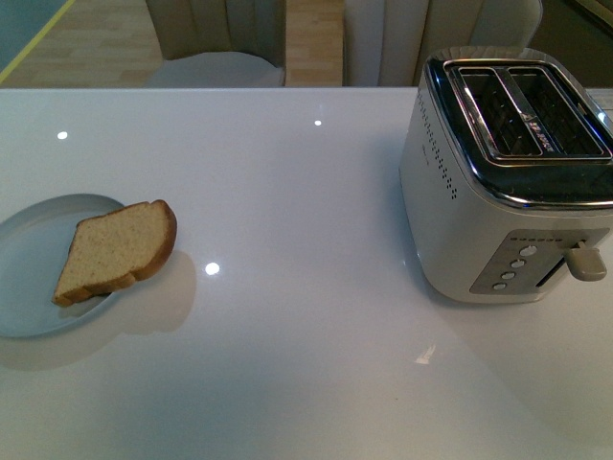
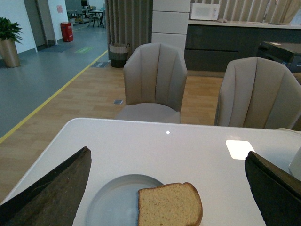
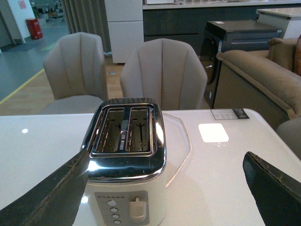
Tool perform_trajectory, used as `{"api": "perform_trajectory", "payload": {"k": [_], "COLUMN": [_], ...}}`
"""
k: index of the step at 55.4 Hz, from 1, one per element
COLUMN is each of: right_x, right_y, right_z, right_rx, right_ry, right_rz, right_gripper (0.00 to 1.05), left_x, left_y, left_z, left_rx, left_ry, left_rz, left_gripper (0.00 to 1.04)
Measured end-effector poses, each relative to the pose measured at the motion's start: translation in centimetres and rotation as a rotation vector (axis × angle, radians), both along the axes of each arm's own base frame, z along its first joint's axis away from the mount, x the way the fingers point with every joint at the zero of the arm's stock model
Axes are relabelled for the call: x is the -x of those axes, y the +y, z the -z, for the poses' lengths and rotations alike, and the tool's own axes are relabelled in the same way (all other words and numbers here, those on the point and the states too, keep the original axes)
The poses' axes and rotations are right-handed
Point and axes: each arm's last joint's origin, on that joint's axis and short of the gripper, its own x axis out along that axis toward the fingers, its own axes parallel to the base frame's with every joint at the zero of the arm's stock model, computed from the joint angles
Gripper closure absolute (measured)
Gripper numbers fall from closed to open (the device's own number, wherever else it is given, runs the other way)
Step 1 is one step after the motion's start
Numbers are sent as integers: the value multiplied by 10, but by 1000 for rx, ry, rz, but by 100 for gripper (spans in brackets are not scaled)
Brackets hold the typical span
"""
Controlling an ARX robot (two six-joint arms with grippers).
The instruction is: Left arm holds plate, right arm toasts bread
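The pale blue-grey plate (image 1: 38, 278) lies at the table's left edge. The bread slice (image 1: 117, 251) rests on it and overhangs its right rim. Both also show in the left wrist view, the plate (image 2: 113, 202) and the bread (image 2: 170, 205), between and beyond my left gripper's (image 2: 169, 188) wide-open dark fingers (image 2: 51, 193). My right gripper (image 3: 169, 188) is open and empty, set back from the white and chrome toaster (image 3: 124, 160). The toaster (image 1: 512, 172) stands at the table's right, both slots empty. Neither arm shows in the front view.
The toaster's lever (image 1: 584, 261) and buttons face the table's near side. Beige chairs (image 2: 155, 80) stand beyond the far edge of the white table (image 1: 306, 192). A sofa (image 3: 263, 70) is off to the right.
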Motion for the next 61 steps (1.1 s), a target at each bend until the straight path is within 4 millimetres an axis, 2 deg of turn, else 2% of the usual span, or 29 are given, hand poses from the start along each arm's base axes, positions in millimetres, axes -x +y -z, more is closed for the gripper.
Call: {"api": "perform_trajectory", "payload": {"k": [18, 19, 20, 24, 26, 31, 37, 43, 51, 61], "right_x": [0, 0, 0, 0, 0, 0, 0, 0, 0, 0], "right_y": [0, 0, 0, 0, 0, 0, 0, 0, 0, 0], "right_z": [0, 0, 0, 0, 0, 0, 0, 0, 0, 0], "right_rx": [0, 0, 0, 0, 0, 0, 0, 0, 0, 0], "right_ry": [0, 0, 0, 0, 0, 0, 0, 0, 0, 0], "right_rz": [0, 0, 0, 0, -3, 0, 0, 0, 0, 0], "right_gripper": [9, 9, 9, 9, 9, 9, 9, 9, 9, 9], "left_x": [0, -7, -7, -32, -51, -88, -126, -166, -194, -215], "left_y": [0, 0, 0, 6, 12, 25, 37, 49, 59, 74], "left_z": [0, 4, 3, -9, -18, -19, -1, 33, 56, 88], "left_rx": [0, 279, 285, 323, 335, 335, 352, 392, 405, 424], "left_ry": [0, 469, 467, 417, 383, 360, 410, 519, 568, 624], "left_rz": [0, -312, -311, -240, -236, -250, -240, -228, -233, -259], "left_gripper": [7, 7, 7, 7, 7, 7, 7, 7, 7, 7]}}
